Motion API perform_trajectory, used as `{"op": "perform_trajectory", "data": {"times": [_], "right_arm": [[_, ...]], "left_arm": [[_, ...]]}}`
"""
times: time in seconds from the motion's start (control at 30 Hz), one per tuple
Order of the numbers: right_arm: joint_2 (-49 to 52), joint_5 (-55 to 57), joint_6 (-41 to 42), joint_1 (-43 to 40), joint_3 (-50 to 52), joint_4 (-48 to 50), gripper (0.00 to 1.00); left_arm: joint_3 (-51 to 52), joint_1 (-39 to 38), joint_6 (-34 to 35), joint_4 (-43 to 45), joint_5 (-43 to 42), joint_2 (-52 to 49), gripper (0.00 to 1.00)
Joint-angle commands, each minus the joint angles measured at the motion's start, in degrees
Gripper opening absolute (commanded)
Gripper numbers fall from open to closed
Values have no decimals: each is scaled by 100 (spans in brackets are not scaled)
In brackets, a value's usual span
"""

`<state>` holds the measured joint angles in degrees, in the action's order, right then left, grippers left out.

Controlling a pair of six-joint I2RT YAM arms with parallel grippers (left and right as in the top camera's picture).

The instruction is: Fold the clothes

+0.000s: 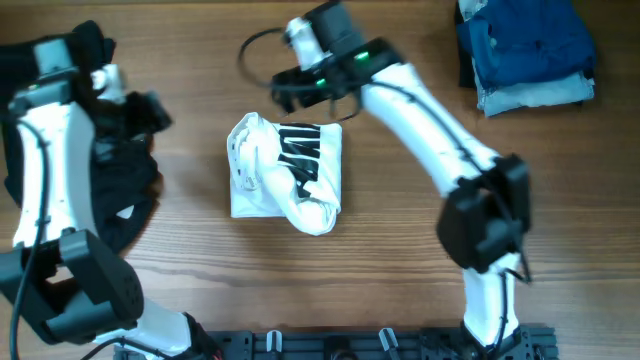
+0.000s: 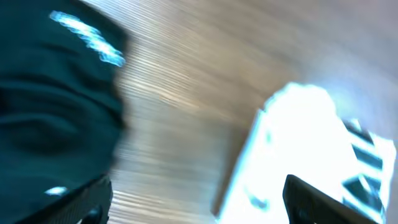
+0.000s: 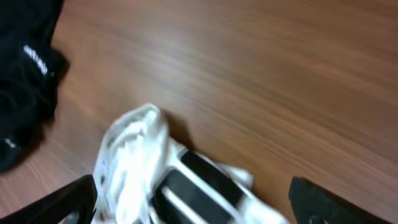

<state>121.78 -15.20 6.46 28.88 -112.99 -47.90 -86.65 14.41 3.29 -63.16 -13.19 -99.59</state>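
White T-shirt [image 1: 270, 180] lies approx mid-worktop [image 1: 400, 260], a rough folded rectangle, wrinkly, w/ a rolled lump at the near corner on the R arm's side. Black-striped print patch [image 1: 305, 150] faces up on the half nearer the R arm.

R tool [image 1: 305, 92] hangs at the shirt's far edge, just past the patch's far end. From overhead can't tell if it touches the fabric. In the R wrist view its fingers [image 3: 68, 199] sit at the two bottom corners of the frame, wide apart, so it is spread and not closed on the cloth. The shirt shows bunched low in that frame btwn the fingers, w/ dark patch stripes nr the middle.

L tool [image 1: 150, 112] is off on the shirt's L-arm side, apart from it w/ bare wood btwn. It sits over the edge of a black garment [image 1: 125, 190] heaped under the L arm. The L wrist view is badly blurred, but both fingers [image 2: 314, 199] show at the bottom corners, wide apart, so this tool is spread too. There the shirt is a bright white blur on one side of the frame, above one finger, and black cloth fills the other side.

Blue folded pile [image 1: 525, 50] sits at the far corner on the R arm's side, well apart from the shirt and both tools.
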Motion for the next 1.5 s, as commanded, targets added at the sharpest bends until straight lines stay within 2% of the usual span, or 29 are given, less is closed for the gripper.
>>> {"op": "perform_trajectory", "data": {"times": [0.0, 0.13, 0.2, 0.27, 0.53, 0.6, 0.7, 0.83, 0.9, 1.13, 1.2, 1.23, 1.33, 1.37, 1.47], "right_arm": [[-498, 11, 101, -507, -101, -647, 99], [-487, 15, 46, -804, -63, -1224, 99], [-487, 15, 11, -914, -63, -1298, 99], [-487, 15, 13, -981, -63, -1279, 99], [-487, 15, 11, -1060, -63, -1196, 100], [-487, 15, 11, -1060, -63, -1193, 100], [-487, 17, -35, -1060, -63, -1196, 99], [-487, 17, -46, -1060, -63, -1200, 99], [-487, 17, -46, -1060, -63, -1198, 99], [-487, 37, -50, -1060, -63, -1196, 100], [-487, 37, -50, -1060, -63, -1196, 99], [-487, 37, -48, -1060, -63, -1196, 99], [-487, 37, -50, -1060, -63, -1198, 99], [-487, 37, -50, -1060, -63, -1198, 100], [-487, 39, -50, -1060, -63, -1193, 100]], "left_arm": [[85, -966, -634, -214, -343, -72, 80], [660, -1722, -629, -7, -284, -72, 69], [1080, -1952, -584, 247, -328, -72, 57], [1342, -2074, -586, 398, -476, -72, 50], [1808, -2739, -855, 546, -560, -72, 33], [1897, -2863, -931, 627, -197, -72, 33], [2079, -2892, -929, 885, 332, -72, 40], [2304, -2872, -931, 1333, 647, -72, 63], [2371, -2872, -933, 1517, 647, -72, 70], [2837, -2879, -1362, 2037, 632, -72, 66], [2896, -2879, -1362, 2055, 632, -72, 58], [2896, -2879, -1360, 2035, 625, -72, 41], [2896, -2879, -1360, 1985, 629, -72, 10], [2896, -2876, -1357, 1965, 654, -72, 4], [2870, -2872, -966, 1919, 992, -48, 4]]}}
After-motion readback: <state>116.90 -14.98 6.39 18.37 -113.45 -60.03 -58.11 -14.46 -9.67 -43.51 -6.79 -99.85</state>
